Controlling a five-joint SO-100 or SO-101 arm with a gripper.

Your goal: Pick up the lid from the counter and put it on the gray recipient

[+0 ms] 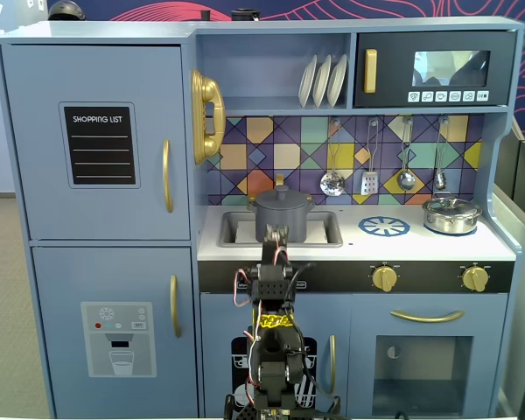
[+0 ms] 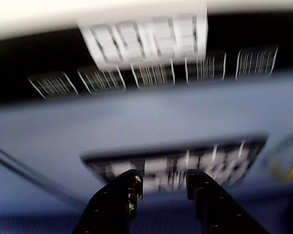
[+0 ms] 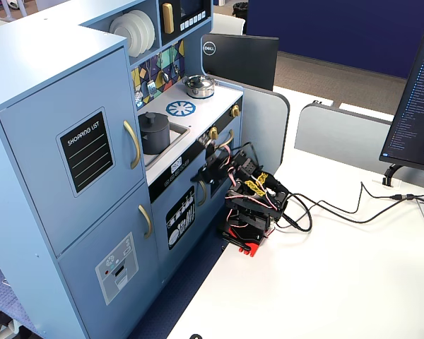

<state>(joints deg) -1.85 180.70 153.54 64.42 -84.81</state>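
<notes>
Lid (image 1: pixel 283 194) sits on the gray recipient (image 1: pixel 283 219) in the sink (image 1: pixel 232 229), just behind the claw (image 1: pixel 274 234). Claw (image 2: pixel 162 184) is parted and empty, hovering at the counter's front edge. Bare white desk (image 3: pixel 339 282) stretches toward its right edge.

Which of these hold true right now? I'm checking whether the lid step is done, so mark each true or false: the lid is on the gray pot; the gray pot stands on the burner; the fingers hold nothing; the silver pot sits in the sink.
1. The lid is on the gray pot. True.
2. The gray pot stands on the burner circle. False: it sits in the sink.
3. The gripper fingers hold nothing. True: the wrist view shows a bare gap between them.
4. The silver pot sits in the sink. False: it stands on the counter at far right.
</notes>
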